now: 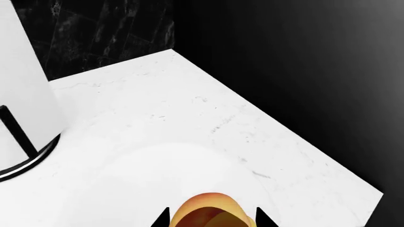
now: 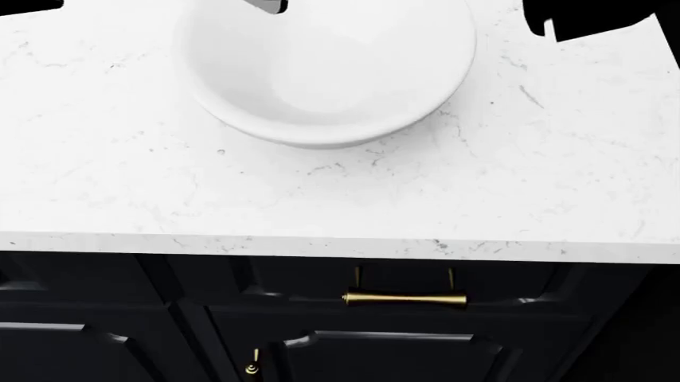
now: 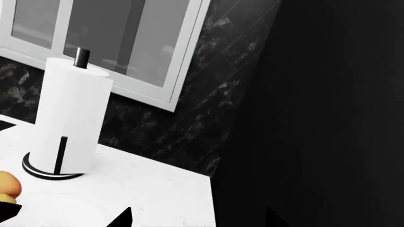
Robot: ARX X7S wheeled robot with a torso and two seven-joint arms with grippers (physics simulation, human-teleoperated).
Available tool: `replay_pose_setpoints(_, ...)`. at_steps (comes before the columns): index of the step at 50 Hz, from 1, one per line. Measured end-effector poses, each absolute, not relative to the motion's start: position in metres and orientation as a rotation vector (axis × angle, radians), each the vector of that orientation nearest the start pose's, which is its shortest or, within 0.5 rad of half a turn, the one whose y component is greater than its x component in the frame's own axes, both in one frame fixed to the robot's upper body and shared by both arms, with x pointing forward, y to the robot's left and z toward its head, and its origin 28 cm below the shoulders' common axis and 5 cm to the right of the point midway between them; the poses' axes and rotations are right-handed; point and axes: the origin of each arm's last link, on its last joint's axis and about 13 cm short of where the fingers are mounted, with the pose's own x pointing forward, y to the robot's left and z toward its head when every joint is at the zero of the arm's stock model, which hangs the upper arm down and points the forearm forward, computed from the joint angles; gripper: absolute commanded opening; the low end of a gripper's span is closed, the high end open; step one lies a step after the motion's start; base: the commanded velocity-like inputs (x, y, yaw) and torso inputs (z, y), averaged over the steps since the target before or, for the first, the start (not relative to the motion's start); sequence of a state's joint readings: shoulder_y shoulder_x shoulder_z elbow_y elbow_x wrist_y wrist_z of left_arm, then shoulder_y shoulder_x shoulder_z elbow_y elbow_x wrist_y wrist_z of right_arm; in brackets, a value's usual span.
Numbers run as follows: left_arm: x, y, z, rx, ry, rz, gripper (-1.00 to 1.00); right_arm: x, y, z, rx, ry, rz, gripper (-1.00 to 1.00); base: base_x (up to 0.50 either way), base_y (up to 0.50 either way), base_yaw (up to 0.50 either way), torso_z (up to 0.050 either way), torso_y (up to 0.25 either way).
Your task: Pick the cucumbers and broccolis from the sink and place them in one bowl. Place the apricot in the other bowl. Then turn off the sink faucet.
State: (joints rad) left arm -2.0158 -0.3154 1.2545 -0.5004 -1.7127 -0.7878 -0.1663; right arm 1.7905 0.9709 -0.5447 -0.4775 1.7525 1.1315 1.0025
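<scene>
Orange-yellow, round apricot (image 1: 209, 211) sits clamped between the black fingertips of the left gripper (image 1: 211, 218), above white marble counter (image 1: 189, 123); likely light, soft, bruisable, so grip gently at its widest part; right gripper's (image 3: 63, 216) state I cannot tell.

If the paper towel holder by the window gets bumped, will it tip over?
Probably tips fairly easily: the paper towel roll stands tall and narrow on a small round base. Likely light for its size, being paper. The smooth marble counter might let it slide first.
</scene>
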Motion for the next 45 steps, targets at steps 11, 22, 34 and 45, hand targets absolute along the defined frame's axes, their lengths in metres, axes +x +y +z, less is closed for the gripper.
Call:
replay_pose_setpoints(11, 0.346, 0.142, 0.405, 0.142, 0.202, -0.656, -1.00, 0.175, -0.159, 0.399, -0.329, -0.351, -0.054, 1.00, 0.00, 0.00, 0.00, 0.000, 0.000)
replay_pose_setpoints(22, 0.363, 0.138, 0.390, 0.145, 0.244, -0.627, -1.00, 0.175, -0.160, 0.398, -0.325, -0.349, -0.055, 1.00, 0.00, 0.00, 0.00, 0.000, 0.000)
replay_pose_setpoints(34, 0.376, 0.138, 0.378, 0.145, 0.277, -0.593, -1.00, 0.173, -0.160, 0.397, -0.323, -0.350, -0.056, 1.00, 0.00, 0.00, 0.00, 0.000, 0.000)
replay_pose_setpoints(45, 0.385, 0.138, 0.372, 0.142, 0.294, -0.571, -1.00, 0.173, -0.161, 0.396, -0.321, -0.347, -0.057, 1.00, 0.00, 0.00, 0.00, 0.000, 0.001)
